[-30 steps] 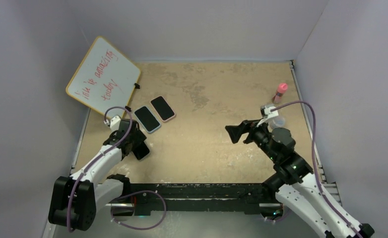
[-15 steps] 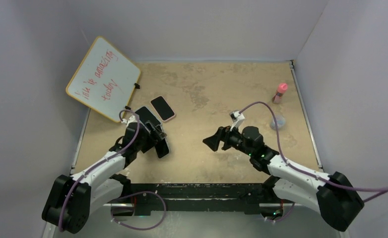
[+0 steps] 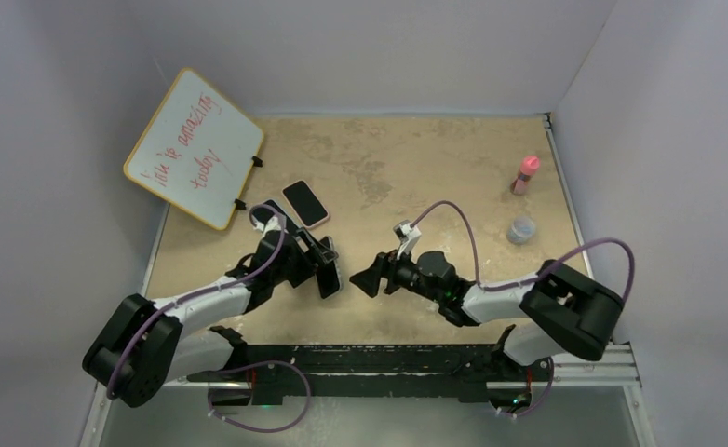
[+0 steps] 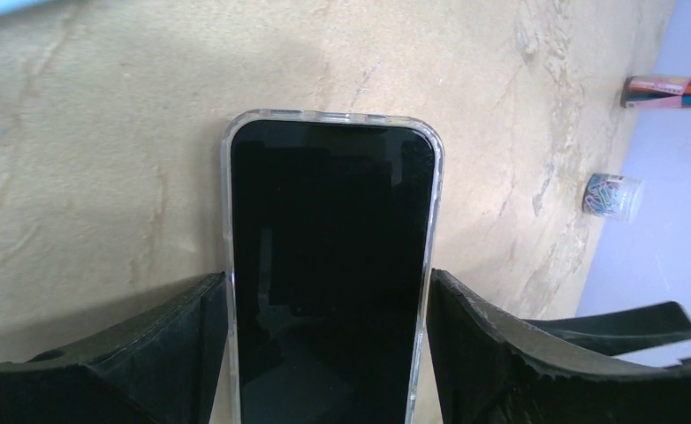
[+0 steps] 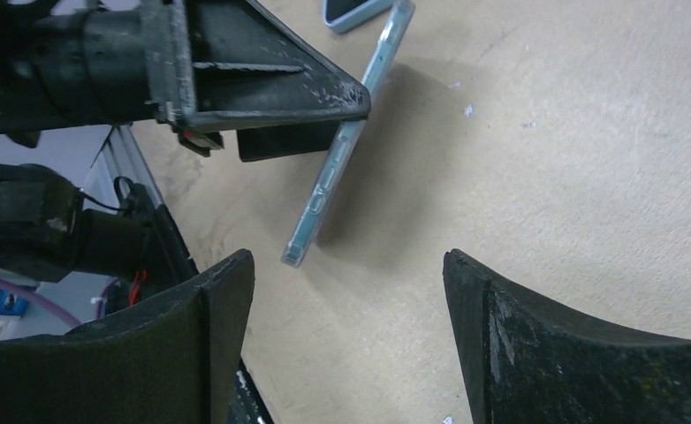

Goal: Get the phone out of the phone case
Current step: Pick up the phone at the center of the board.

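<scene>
A black-screened phone (image 4: pixel 333 265) in a clear phone case (image 4: pixel 228 221) is held off the table, with my left gripper (image 4: pixel 329 283) shut on its long edges. From above, the phone (image 3: pixel 329 270) tilts near the table's front centre in the left gripper (image 3: pixel 323 264). My right gripper (image 3: pixel 368 277) points at it from the right, a short gap away. In the right wrist view the cased phone (image 5: pixel 340 155) shows edge-on, ahead of the open right gripper (image 5: pixel 349 265), which has nothing between its fingers.
A pink-cased phone (image 3: pixel 305 203) lies on the table behind the left arm, and a blue-cased phone (image 5: pixel 353 11) lies beside it. A whiteboard (image 3: pixel 195 147) leans at the back left. A pink bottle (image 3: pixel 526 173) and a small jar (image 3: pixel 521 228) stand at the right.
The left arm has carried the phone rightward towards the table's centre. The right arm has swung left to face it, and its jaws have narrowed a little.
</scene>
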Controlling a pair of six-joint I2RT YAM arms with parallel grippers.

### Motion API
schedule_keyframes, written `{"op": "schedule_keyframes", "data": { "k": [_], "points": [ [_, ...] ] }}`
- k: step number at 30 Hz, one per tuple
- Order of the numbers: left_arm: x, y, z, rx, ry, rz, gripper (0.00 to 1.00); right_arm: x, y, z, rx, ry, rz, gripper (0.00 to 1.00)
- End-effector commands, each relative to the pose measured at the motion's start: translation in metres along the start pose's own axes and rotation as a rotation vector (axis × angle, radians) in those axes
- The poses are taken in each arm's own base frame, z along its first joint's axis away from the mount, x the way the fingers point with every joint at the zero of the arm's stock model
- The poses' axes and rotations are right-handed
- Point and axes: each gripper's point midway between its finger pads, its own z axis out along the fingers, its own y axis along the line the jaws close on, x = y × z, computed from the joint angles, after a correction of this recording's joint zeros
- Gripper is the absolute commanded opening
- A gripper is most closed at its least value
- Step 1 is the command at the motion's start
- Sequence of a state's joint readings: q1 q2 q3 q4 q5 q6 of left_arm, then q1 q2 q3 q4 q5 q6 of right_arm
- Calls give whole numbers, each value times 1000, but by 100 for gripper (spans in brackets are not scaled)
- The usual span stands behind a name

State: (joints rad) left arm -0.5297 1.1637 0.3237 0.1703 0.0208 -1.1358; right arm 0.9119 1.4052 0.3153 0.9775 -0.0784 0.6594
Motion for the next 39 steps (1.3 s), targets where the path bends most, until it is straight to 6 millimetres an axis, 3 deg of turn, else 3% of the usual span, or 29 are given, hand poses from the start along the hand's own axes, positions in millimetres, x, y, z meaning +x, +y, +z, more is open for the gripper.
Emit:
{"op": "schedule_keyframes", "data": {
  "k": [1,5,10,19,24,29,32,35,39],
  "points": [
    [-14,-43,6,117,-51,-60,0,-23,19,22,-47,-118,61,78],
    [-5,-51,11,130,-22,-68,0,-7,26,37,-61,-68,112,72],
    [5,-55,14,129,-9,-70,0,-1,32,44,-70,-57,121,68],
    [4,-61,16,138,-38,-81,0,7,13,54,33,-32,143,62],
    [0,-65,17,155,-55,-75,1,8,5,55,78,-33,126,44],
    [-3,-68,15,184,-76,-16,4,6,3,47,84,-44,127,16],
    [-6,-72,9,221,-95,56,14,0,6,44,69,-54,108,2],
    [-9,-81,0,275,-116,152,30,-5,11,40,21,-56,106,0],
    [-23,-84,-17,318,-173,250,65,-18,17,31,-68,-67,130,0]
  ]
}}
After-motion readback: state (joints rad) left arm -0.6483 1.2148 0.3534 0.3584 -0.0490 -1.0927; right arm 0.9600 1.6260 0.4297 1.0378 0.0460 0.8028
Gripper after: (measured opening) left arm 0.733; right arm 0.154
